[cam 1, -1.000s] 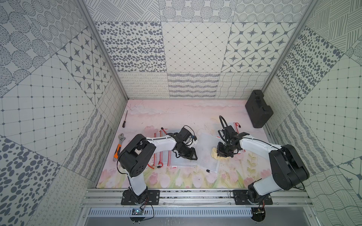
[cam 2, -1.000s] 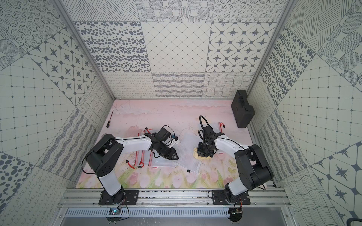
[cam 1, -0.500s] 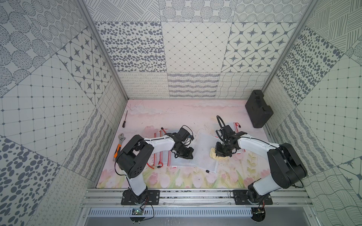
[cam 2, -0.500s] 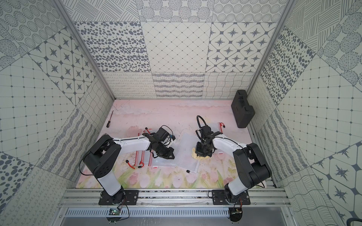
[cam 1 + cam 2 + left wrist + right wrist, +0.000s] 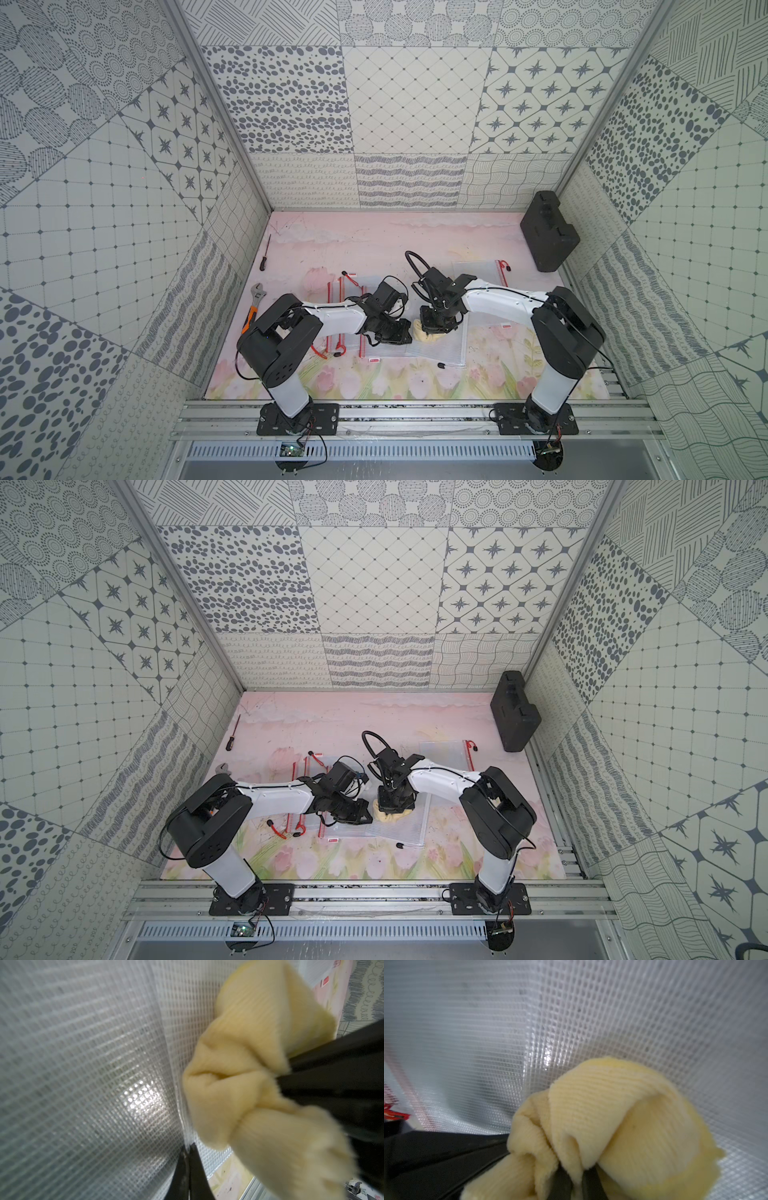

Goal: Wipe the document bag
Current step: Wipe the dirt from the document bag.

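The left arm (image 5: 332, 319) and right arm (image 5: 500, 300) rise from bases at the near edge of the table (image 5: 415, 237) and fold inward. Their forearms stretch low toward its middle, and the wrists sit just beside each other. The left gripper (image 5: 395, 333) lies nearly flat, jaws pressed together. The right gripper (image 5: 434, 329) points straight down, jaws clamped on a bunched yellow cloth (image 5: 623, 1115).

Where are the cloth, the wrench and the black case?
cloth (image 5: 427, 337): in a top view, bunched lower edge.
wrench (image 5: 258, 291): in a top view, metal head.
black case (image 5: 548, 232): in a top view, lid.
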Motion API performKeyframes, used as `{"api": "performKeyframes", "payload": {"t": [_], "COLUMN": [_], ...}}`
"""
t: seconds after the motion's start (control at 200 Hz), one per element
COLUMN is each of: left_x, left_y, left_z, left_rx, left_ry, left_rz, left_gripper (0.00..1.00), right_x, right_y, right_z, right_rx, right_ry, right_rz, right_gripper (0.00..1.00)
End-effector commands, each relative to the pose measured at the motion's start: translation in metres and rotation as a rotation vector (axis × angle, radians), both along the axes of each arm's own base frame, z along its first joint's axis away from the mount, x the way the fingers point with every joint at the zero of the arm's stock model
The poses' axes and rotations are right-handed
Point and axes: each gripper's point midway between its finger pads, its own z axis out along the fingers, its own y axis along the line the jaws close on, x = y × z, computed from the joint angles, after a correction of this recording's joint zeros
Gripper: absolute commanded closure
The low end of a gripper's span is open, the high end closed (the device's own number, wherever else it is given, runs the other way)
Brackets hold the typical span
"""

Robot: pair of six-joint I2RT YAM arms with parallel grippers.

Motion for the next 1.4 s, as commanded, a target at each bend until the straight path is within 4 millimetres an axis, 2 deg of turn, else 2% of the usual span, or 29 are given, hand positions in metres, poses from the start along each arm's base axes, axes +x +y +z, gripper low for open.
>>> {"api": "performKeyframes", "payload": {"t": [0.0,0.14,0.315,0.48,0.565,0.65,0.735,0.8,1.061,1.136,1.266,1.331,1.396], "left_x": [0.003,-0.003,-0.007,-0.008,-0.008,-0.008,-0.007,-0.007,-0.008,-0.008,-0.005,-0.005,-0.006], "left_y": [0.018,0.023,0.018,0.015,0.016,0.016,0.017,0.017,0.017,0.016,0.011,0.010,0.011], "left_z": [-0.025,-0.035,-0.051,-0.053,-0.053,-0.054,-0.055,-0.057,-0.063,-0.066,-0.068,-0.069,-0.068], "left_rx": [0.107,0.108,0.097,0.088,0.088,0.089,0.094,0.101,0.115,0.115,0.115,0.115,0.113], "left_ry": [-0.013,0.005,0.042,0.044,0.041,0.043,0.043,0.046,0.074,0.086,0.106,0.108,0.108], "left_rz": [0.138,0.153,0.141,0.125,0.128,0.129,0.133,0.132,0.116,0.108,0.092,0.091,0.092], "left_gripper": [1.00,1.00,1.00,1.00,1.00,1.00,1.00,1.00,1.00,1.00,1.00,1.00,1.00], "right_x": [0.014,0.042,0.103,0.158,0.180,0.192,0.190,0.179,0.097,0.079,0.050,0.044,0.047], "right_y": [0.017,0.009,-0.008,-0.003,-0.018,-0.039,-0.052,-0.058,-0.094,-0.081,-0.037,-0.016,-0.004], "right_z": [-0.005,-0.011,-0.006,0.005,-0.002,-0.003,0.009,0.018,0.019,0.031,0.042,0.040,0.032], "right_rx": [0.032,-0.022,-0.050,-0.085,-0.155,-0.188,-0.196,-0.198,-0.204,-0.169,-0.108,-0.064,-0.046], "right_ry": [-0.003,-0.024,-0.067,-0.129,-0.119,-0.116,-0.140,-0.149,-0.101,-0.132,-0.130,-0.120,-0.110], "right_rz": [-0.021,-0.051,-0.110,-0.074,-0.081,-0.107,-0.122,-0.117,-0.167,-0.153,-0.085,-0.071,-0.082], "right_gripper": [1.00,1.00,1.00,1.00,1.00,1.00,1.00,1.00,1.00,1.00,1.00,1.00,1.00]}}
